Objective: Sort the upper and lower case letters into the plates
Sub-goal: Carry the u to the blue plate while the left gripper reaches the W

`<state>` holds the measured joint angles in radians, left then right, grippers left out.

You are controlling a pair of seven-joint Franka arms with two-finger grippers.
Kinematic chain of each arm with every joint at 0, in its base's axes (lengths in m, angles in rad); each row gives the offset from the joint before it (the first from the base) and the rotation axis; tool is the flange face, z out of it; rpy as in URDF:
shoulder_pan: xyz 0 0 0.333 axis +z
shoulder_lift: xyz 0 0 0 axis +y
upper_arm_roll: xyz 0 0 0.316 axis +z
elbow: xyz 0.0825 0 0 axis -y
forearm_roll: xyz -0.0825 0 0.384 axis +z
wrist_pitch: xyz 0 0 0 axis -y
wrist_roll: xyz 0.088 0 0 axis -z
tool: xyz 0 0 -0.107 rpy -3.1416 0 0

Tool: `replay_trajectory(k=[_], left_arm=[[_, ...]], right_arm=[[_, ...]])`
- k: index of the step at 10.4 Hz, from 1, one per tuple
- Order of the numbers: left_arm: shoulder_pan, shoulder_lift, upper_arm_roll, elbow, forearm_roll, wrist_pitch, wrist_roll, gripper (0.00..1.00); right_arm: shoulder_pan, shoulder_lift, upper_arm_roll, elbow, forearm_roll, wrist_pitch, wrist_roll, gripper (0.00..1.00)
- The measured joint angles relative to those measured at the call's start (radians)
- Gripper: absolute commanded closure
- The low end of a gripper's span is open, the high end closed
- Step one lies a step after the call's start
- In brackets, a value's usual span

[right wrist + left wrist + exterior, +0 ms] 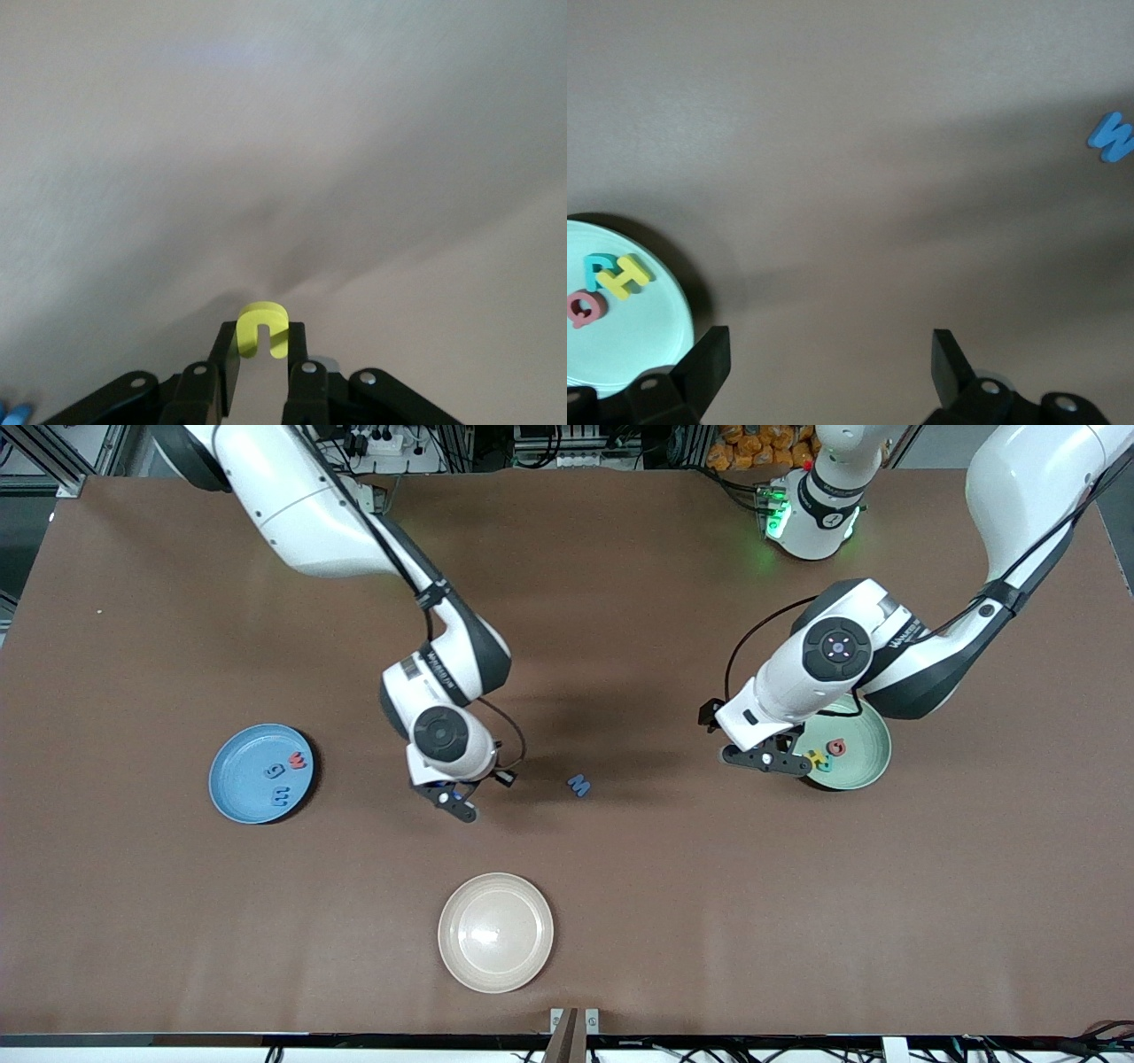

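Note:
My right gripper (457, 804) is shut on a yellow lower-case letter (263, 328), over bare table between the blue plate (232, 790) and a loose blue letter (578, 785). The blue plate holds a red letter (296, 761) and two blue letters (277, 783). My left gripper (767, 761) is open and empty, just beside the mint green plate (864, 766). That plate (638, 350) holds a yellow H (625, 276), a teal letter (598, 264) and a red letter (585, 308). The loose blue letter also shows in the left wrist view (1112, 137).
A cream-beige round plate (495, 932) stands empty, nearer to the front camera than the loose blue letter. Both arms' forearms hang over the middle of the brown table.

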<state>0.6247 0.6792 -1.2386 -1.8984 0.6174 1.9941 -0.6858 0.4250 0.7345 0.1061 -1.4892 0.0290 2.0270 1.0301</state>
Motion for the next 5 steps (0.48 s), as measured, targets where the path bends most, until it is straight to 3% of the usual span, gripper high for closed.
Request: replay_trajectory(k=[5], left_arm=[[-0.119, 0.000, 0.024, 0.076, 0.000, -0.002, -0.044, 0.00]], right_arm=[[-0.262, -0.071, -0.002, 0.019, 0.000, -0.290, -0.429, 0.94]])
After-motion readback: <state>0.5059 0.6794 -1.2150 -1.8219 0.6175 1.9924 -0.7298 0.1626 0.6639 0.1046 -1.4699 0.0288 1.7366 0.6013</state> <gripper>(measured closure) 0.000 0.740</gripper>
